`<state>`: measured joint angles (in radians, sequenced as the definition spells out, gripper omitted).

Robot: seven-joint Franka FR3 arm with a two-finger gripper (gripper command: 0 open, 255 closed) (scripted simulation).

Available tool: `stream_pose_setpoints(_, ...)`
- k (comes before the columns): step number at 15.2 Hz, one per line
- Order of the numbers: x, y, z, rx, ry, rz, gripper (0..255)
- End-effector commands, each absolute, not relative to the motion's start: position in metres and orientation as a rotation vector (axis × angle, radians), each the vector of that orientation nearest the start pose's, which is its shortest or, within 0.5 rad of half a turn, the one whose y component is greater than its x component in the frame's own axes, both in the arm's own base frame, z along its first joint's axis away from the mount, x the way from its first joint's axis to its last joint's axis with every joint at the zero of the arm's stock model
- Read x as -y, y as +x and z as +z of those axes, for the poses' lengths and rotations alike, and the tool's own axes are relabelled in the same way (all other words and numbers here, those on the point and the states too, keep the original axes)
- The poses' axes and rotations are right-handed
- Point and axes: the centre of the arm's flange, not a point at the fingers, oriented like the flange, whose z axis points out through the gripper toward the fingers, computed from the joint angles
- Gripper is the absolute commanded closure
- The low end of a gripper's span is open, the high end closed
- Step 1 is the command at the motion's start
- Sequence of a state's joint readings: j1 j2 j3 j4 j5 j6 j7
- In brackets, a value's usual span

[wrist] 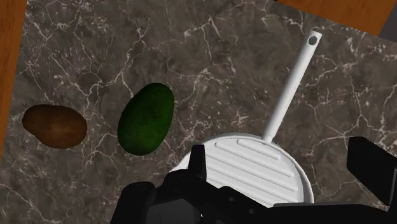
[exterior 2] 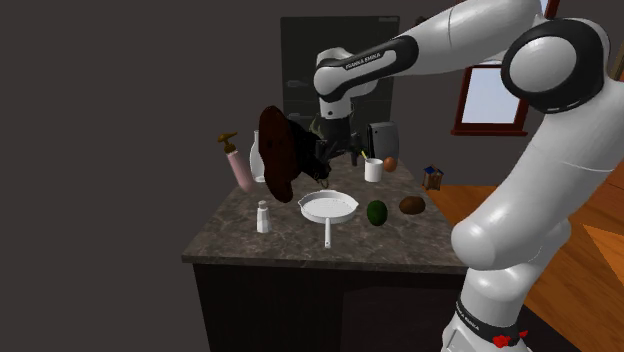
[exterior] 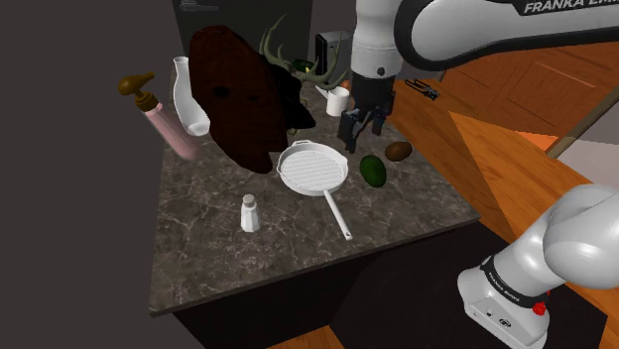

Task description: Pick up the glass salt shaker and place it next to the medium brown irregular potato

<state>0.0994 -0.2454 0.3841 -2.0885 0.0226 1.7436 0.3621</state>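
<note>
I am hovering the wide, empty hand [exterior: 364, 127] over the pan [exterior: 312, 169]; shaker [exterior: 250, 213] sitting untouched, well apart from the potato [exterior: 399, 151] at the worktop's [exterior: 248, 268] edge.

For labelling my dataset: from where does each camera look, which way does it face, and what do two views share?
Shoulder view: high beside the arm's base, looking down over the counter; arm and open gripper show.
Second exterior view: lower, facing the counter across its near edge; the arm rises at its right.
Wrist view: on the hand, looking down at the pan, avocado and potato; black fingers show.
Shared: both exterior views show the salt shaker, left of the pan.
</note>
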Motion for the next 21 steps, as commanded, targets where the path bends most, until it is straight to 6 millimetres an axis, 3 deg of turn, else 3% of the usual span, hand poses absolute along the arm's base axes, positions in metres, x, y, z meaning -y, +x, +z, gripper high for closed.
stream_pose_setpoints(1, -0.257, 0.425, 0.501, 0.172, -3.243, 0.133, 0)
stream_pose_setpoints(21, -0.488, 0.517, 0.406, 0.262, -3.233, 0.191, 0)
